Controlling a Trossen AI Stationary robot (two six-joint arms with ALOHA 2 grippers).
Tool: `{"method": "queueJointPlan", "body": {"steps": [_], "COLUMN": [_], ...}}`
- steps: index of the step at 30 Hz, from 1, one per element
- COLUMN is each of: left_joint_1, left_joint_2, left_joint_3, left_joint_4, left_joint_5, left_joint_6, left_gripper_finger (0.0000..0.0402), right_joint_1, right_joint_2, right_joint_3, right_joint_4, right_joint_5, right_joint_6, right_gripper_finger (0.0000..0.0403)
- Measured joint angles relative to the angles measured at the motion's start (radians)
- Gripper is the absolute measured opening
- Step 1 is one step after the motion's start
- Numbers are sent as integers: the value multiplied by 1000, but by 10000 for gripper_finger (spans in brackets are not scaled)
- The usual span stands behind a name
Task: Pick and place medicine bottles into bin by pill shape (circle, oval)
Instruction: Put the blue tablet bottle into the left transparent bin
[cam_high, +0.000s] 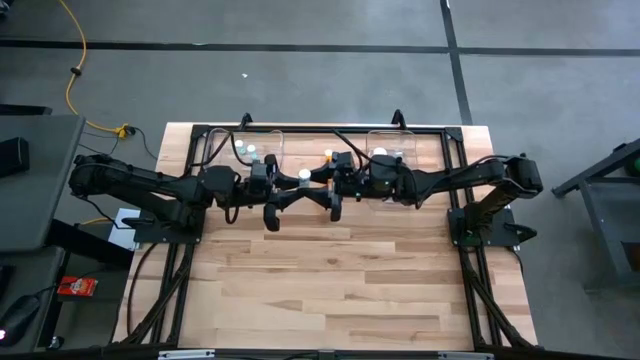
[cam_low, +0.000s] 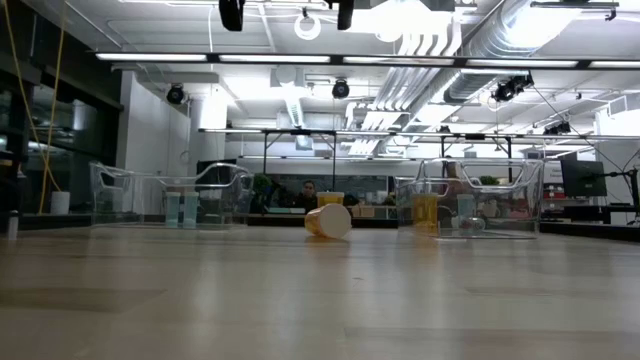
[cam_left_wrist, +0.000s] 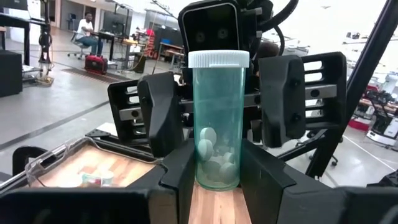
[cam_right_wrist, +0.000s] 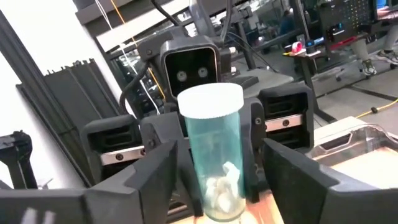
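Above the far middle of the bench, the left hand grips an upright clear bottle of round white pills. The right hand faces it with fingers spread wide either side, not touching.

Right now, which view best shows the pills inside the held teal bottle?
Left wrist view: the teal bottle stands close, its pale pills distinct. Right wrist view shows fewer pills; high view shows only the white cap; low view shows almost nothing of it.
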Motion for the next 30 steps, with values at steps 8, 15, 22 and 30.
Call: {"method": "queueJointPlan", "body": {"steps": [8, 15, 22, 30], "left_joint_1": [0, 0, 0, 0], "left_joint_2": [0, -1, -1, -1], "left_joint_3": [0, 0, 0, 0], "left_joint_4": [-12, -10, -9, -7], "left_joint_5": [-1, -21, -21, -21], "left_joint_6": [3, 3, 3, 2], "left_gripper_finger": [99, 99, 99, 99], "right_joint_1": [-1, -1, -2, -1], "right_joint_2": [0, 0, 0, -1], "right_joint_3": [-1, -1, -1, -1], "right_joint_4": [41, 15, 11, 10], "right_joint_5": [0, -3, -4, -15], "right_joint_6": [-23, -26, -29, -43], "right_gripper_finger": [178, 161, 141, 108]}}
